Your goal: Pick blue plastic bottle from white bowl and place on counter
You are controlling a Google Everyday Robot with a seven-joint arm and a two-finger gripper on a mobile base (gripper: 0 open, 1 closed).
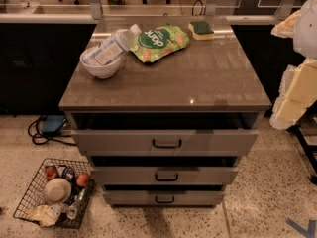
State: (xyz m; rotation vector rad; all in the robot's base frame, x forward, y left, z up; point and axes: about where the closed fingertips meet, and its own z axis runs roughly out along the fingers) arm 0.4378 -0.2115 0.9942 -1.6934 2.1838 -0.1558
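The blue plastic bottle (pixel 110 47) is clear, with a white cap and a pale blue-and-white label. It lies tilted in the white bowl (pixel 101 68), with its cap end sticking out over the rim to the upper right. The bowl stands on the back left of the grey-brown counter (pixel 198 83). My gripper is partly in view. Pale, cream-coloured parts of my arm (pixel 299 88) show at the right edge, off to the right of the counter.
A green snack bag (pixel 158 42) lies just right of the bowl, and a green-and-yellow sponge (pixel 201 29) lies at the back right. Three drawers (pixel 166 143) stand slightly open below. A wire basket of clutter (pixel 55 192) sits on the floor at the lower left.
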